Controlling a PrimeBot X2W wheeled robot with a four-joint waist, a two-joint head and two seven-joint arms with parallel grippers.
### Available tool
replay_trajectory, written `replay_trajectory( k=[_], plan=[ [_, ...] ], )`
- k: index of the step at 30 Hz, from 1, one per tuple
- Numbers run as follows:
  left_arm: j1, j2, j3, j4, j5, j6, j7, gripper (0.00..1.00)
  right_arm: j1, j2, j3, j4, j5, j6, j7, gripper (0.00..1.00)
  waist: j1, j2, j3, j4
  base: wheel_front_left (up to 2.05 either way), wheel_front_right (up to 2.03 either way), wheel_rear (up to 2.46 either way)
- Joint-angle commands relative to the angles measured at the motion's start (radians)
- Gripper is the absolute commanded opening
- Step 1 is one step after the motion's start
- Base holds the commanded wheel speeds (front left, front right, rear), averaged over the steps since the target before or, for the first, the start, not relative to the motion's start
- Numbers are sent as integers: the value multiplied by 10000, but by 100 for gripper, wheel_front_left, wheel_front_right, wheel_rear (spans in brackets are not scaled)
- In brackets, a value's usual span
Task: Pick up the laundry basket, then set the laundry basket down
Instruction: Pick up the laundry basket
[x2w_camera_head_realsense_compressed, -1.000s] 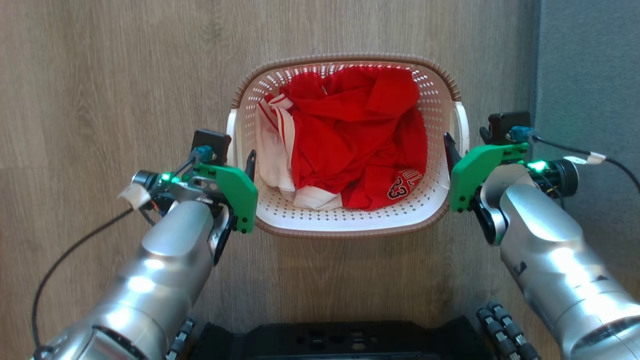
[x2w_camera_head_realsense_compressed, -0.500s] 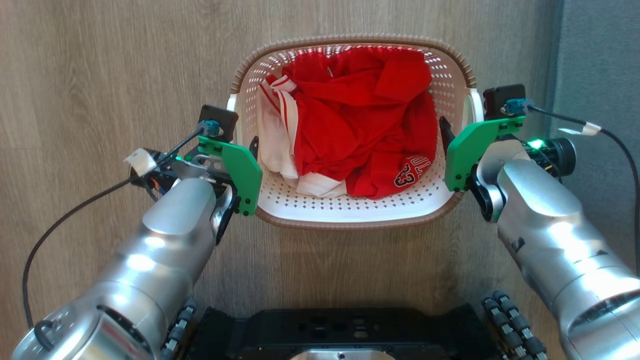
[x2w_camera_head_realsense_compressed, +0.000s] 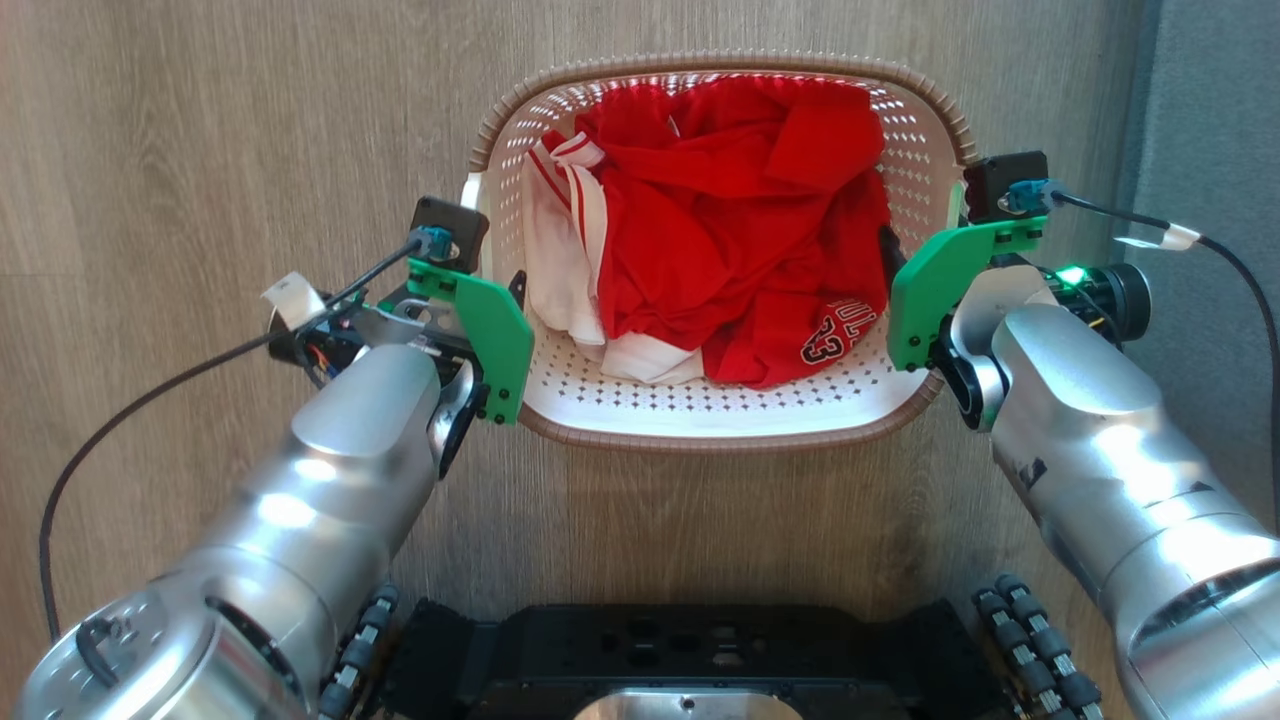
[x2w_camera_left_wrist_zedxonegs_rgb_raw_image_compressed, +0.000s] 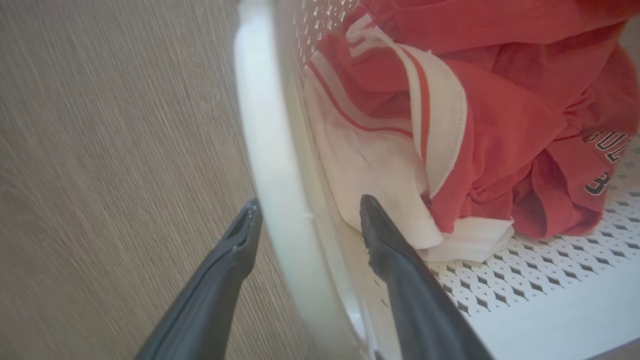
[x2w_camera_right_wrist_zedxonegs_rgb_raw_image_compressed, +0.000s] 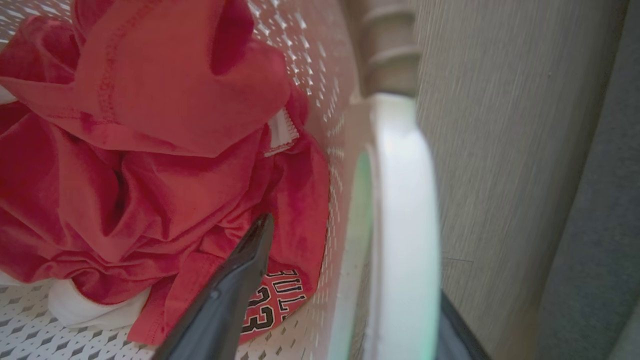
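- The laundry basket (x2w_camera_head_realsense_compressed: 720, 415) is a small white plastic one, rounded-rectangular, with perforated walls and floor.
- A brown woven-look rim (x2w_camera_head_realsense_compressed: 720, 62) runs around its top edge; a smooth white handle (x2w_camera_left_wrist_zedxonegs_rgb_raw_image_compressed: 270, 165) bows out on each short side.
- It sits upright and level, open side up, on the wood-grain floor (x2w_camera_head_realsense_compressed: 200, 150), centred ahead of the robot.
- Crumpled red and white clothing (x2w_camera_head_realsense_compressed: 720, 230) fills most of its inside, one piece with dark lettering and the number 23 (x2w_camera_right_wrist_zedxonegs_rgb_raw_image_compressed: 262, 310).
- Bare perforated floor shows along its near side.

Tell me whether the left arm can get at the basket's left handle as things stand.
Yes, it looks so: the left gripper already straddles the white handle of the laundry basket, one finger outside, one inside beside the red and white clothes. Nothing blocks it.
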Motion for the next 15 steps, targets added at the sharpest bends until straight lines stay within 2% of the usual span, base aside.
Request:
replay_trajectory(
  k=[1, 15],
  plan=[
    [8, 193, -12, -78, -99, 98, 40, 100, 376, 196, 166, 1, 122, 69, -5, 100, -1, 0, 18, 7, 0, 0, 0],
    [-152, 193, -773, -145, -836, 208, 166, 100, 264, 207, 459, 200, 460, 69, -165, 100, -1, 0, 145, 51, 0, 0, 0]
  ],
)
